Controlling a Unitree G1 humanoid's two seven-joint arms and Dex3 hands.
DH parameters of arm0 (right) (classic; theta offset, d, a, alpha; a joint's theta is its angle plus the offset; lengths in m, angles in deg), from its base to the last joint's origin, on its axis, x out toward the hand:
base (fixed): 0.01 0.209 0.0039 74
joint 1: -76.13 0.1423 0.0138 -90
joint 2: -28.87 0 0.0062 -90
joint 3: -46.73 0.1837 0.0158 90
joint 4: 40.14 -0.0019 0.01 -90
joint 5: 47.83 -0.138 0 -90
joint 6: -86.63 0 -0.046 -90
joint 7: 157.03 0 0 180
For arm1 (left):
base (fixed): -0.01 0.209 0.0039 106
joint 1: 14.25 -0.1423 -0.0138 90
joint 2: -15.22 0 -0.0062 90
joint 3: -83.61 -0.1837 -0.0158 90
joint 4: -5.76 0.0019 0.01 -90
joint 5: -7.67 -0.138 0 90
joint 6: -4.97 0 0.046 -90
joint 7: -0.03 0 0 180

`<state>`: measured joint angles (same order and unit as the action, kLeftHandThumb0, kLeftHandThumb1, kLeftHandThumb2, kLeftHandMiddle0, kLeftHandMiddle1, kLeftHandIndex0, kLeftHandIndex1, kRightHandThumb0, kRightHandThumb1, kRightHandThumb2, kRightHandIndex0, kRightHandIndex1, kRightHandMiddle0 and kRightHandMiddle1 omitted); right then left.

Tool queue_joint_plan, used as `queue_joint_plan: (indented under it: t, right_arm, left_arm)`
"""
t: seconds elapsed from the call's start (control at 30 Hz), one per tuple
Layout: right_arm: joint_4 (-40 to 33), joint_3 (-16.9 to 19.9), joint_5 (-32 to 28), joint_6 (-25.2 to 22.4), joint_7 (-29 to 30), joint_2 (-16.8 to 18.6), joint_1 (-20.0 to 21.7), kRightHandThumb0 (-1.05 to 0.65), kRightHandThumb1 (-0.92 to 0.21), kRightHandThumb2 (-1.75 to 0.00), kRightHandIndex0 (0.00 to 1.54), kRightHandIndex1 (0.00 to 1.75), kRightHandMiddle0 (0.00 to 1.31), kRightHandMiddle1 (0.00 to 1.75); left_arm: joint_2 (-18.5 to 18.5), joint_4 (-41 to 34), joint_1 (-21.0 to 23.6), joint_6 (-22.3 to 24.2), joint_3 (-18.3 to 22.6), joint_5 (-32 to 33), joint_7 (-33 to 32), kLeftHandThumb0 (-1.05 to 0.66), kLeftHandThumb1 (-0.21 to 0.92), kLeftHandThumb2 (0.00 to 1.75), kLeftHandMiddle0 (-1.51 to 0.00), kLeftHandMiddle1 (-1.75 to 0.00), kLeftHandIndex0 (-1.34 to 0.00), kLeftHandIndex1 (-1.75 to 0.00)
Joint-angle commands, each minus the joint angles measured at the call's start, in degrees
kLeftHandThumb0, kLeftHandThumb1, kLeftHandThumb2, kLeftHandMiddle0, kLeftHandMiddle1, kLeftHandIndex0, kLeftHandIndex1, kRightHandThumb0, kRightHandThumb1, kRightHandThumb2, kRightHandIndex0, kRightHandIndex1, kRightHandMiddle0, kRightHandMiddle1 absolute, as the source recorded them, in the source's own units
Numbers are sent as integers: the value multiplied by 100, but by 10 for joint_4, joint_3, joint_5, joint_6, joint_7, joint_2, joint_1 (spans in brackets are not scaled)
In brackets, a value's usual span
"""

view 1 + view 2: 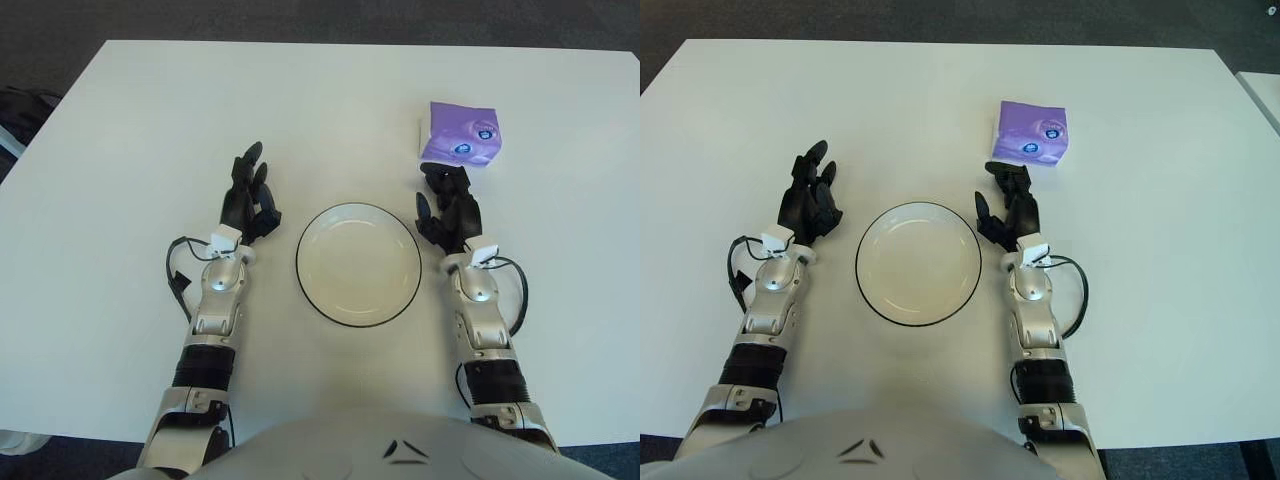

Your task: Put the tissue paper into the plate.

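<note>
A purple tissue pack (459, 134) lies on the white table at the far right. A white plate (358, 263) with a dark rim sits at the middle front, and nothing is in it. My right hand (449, 207) is open just right of the plate, its fingertips (441, 174) a little short of the pack, not touching it. My left hand (250, 195) is open to the left of the plate and holds nothing.
The white table (320, 100) stretches far behind the plate. Its edges show at the back and sides, with dark floor beyond. Cables loop beside both wrists.
</note>
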<state>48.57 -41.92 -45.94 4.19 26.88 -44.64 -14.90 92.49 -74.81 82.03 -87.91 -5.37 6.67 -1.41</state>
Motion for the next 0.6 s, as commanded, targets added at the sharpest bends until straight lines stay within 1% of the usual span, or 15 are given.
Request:
queue_joint_plan:
  t: [0.0, 0.07, 0.13, 0.27, 0.33, 0.4, 0.47, 0.57]
  right_arm:
    - [-43, 26, -15, -44, -2, -13, -50, -55, -77, -66, 36, 61, 15, 110]
    - [-85, 43, -1, -54, 9, -24, -47, -52, -74, -69, 35, 64, 14, 110]
    - [-116, 57, 19, -50, 22, -33, -47, -50, -71, -72, 34, 67, 13, 110]
    - [-149, 69, 61, -16, 48, -41, -55, -48, -68, -75, 32, 70, 12, 110]
    - [-157, 72, 85, 12, 67, -43, -58, -48, -68, -76, 32, 71, 12, 110]
    - [-183, 81, 114, 28, 83, -52, -61, -48, -68, -76, 31, 72, 12, 109]
    - [-213, 92, 146, 24, 93, -63, -57, -50, -68, -75, 31, 73, 11, 109]
    - [-229, 103, 200, 16, 114, -78, -34, -53, -71, -73, 30, 73, 11, 109]
  left_arm:
    - [-4, 36, -32, 29, -5, -3, 5, -77, 92, 97, -30, 0, 0, -46]
    - [-5, 37, -31, 30, -5, -3, 4, -76, 92, 97, -30, 0, 0, -46]
    - [-7, 38, -30, 30, -5, -3, 3, -76, 92, 96, -30, 0, 0, -46]
    - [-9, 40, -28, 32, -5, -3, 1, -76, 92, 96, -31, 0, 0, -46]
    - [-10, 41, -27, 34, -4, -2, 1, -76, 92, 96, -31, 0, 0, -46]
    - [-12, 42, -26, 35, -3, -1, 1, -76, 92, 96, -31, 0, 0, -46]
    - [-12, 45, -25, 33, -2, 0, 1, -76, 92, 96, -31, 0, 0, -45]
    - [-13, 50, -23, 31, -1, -1, 1, -76, 92, 96, -30, 0, 0, -45]
